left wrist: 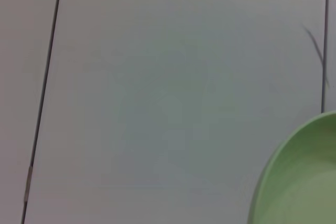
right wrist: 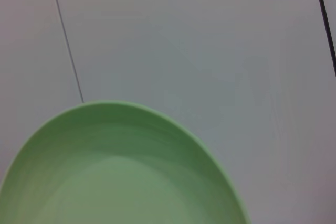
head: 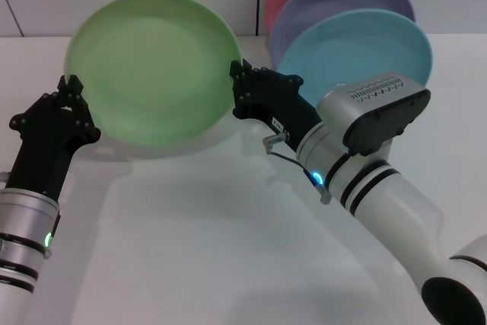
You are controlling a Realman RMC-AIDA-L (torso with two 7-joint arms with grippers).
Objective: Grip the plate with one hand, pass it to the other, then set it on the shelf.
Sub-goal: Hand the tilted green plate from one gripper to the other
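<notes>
Now both grippers, left (head: 71, 86) and right (head: 237, 74), pinch opposite plate (head: 152, 66) edges.

We saw bright, even light from above. The plate (head: 152, 66) left a soft gray shadow on the white table (head: 190, 249). There was no strong glare. The head view was fairly sharp. Both wrist views were blurry, and the plate's rim looked fuzzy there.
</notes>
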